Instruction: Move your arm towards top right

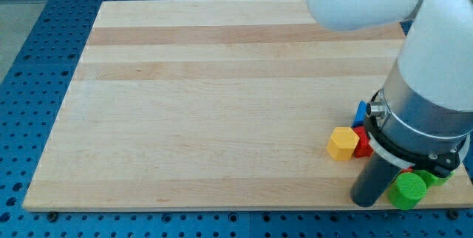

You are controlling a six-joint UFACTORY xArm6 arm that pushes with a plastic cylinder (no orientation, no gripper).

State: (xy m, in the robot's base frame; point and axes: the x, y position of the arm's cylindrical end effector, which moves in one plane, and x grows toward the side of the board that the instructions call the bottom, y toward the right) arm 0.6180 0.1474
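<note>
My dark rod comes down from the white and grey arm at the view's right, and my tip (363,199) rests on the wooden board (222,105) near its bottom right edge. A yellow hexagonal block (343,143) lies up and to the left of the tip. A red block (362,143) touches its right side. A blue block (360,112) shows partly above them, cut off by the arm. A green round block (408,191) sits just right of the tip, and a second green block (432,177) peeks out behind it.
The board lies on a blue perforated table (29,83). The large arm body (429,83) covers the board's right edge and top right corner, hiding anything beneath it.
</note>
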